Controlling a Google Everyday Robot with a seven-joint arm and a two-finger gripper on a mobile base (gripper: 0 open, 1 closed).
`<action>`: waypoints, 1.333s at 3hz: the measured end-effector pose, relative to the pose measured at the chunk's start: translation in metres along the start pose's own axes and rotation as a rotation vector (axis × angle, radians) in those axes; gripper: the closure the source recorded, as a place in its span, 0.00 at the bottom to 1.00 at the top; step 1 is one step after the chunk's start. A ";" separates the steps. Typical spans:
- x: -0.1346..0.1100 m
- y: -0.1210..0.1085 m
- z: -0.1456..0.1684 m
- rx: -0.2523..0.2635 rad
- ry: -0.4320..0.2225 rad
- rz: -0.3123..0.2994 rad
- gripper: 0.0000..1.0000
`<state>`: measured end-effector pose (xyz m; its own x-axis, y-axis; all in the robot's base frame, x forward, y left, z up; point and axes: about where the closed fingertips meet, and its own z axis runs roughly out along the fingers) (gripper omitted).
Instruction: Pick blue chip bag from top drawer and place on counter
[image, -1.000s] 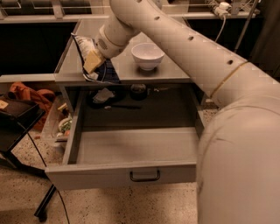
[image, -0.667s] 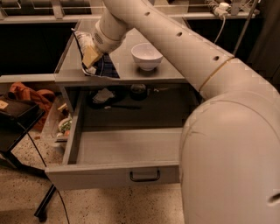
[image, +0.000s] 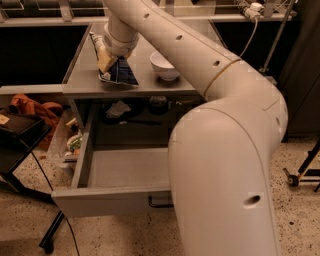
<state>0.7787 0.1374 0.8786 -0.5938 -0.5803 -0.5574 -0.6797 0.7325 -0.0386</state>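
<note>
Blue chip bag (image: 120, 74) on the counter (image: 165, 87), being let go by the gripper (image: 106, 59) directly above it.

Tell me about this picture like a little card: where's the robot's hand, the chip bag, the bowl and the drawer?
hand: above the left part of the counter, opening to let go of the blue chip bag
blue chip bag: tilted, being let go, lower end at the counter surface; touching or not, cannot tell
white bowl: on the counter, right of the bag, apart from it
top drawer: pulled open below the counter
</note>
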 end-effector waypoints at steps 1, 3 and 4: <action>0.001 -0.018 0.003 0.060 0.021 0.050 0.35; 0.001 -0.019 0.003 0.061 0.022 0.052 0.00; 0.001 -0.019 0.003 0.061 0.021 0.052 0.00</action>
<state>0.7923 0.1244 0.8759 -0.6371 -0.5477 -0.5423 -0.6204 0.7819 -0.0609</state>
